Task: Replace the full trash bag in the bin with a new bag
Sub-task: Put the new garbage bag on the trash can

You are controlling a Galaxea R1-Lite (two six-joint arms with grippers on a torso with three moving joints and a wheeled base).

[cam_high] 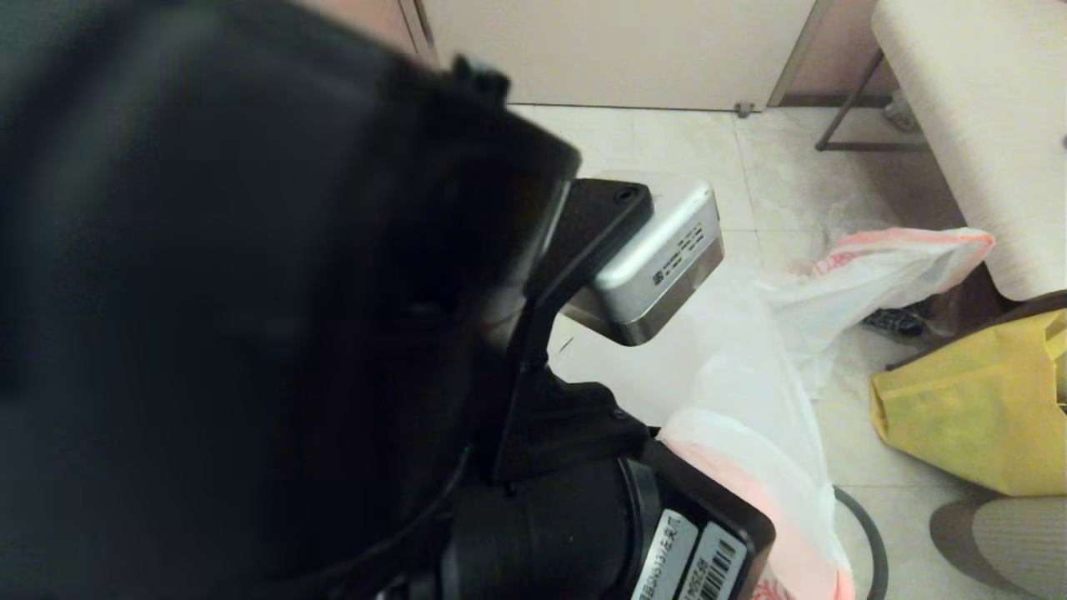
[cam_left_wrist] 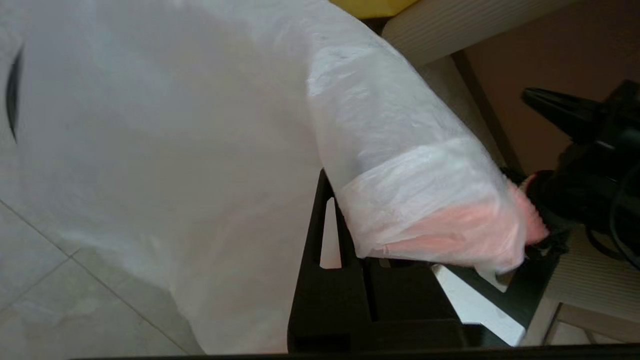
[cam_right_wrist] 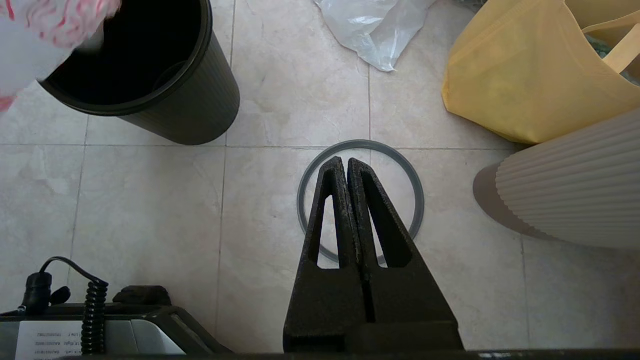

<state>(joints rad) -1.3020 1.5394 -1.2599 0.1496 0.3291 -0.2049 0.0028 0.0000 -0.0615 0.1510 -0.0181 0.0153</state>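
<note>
The left claw [cam_left_wrist: 440, 260] was seen pressed together on the orange-pink mouth band of the new bag [cam_left_wrist: 200, 150], whose thin white plastic was draped over the black fingers [cam_left_wrist: 320, 280] and hung down in a wide limp sheet above the tiled floor [cam_right_wrist: 150, 210]. In the head view much of the frame was taken up by the left arm [cam_high: 250, 292], with the bag [cam_high: 750, 400] trailing from it and a dark curved rim showing just below the plastic.

The bin [cam_right_wrist: 165, 85] was seen in the right wrist view standing upright on the floor, its dark inside unlined, with a red-printed corner of the held bag [cam_right_wrist: 45, 25] lying over its rim at one side. Its grey rim ring [cam_right_wrist: 361, 200] was off the bin and lay flat on the floor, well apart from it.

The right claw [cam_right_wrist: 345, 165] was held above that ring, pointing down, its fingers closed against each other and gripping nothing.

Another white bag with a pink band [cam_high: 884, 267] lay slack on the floor near a yellow fabric bag [cam_high: 975, 408]; whether it held cans could not be told. A ribbed pale column [cam_right_wrist: 575, 190] stood just beside the yellow bag.
</note>
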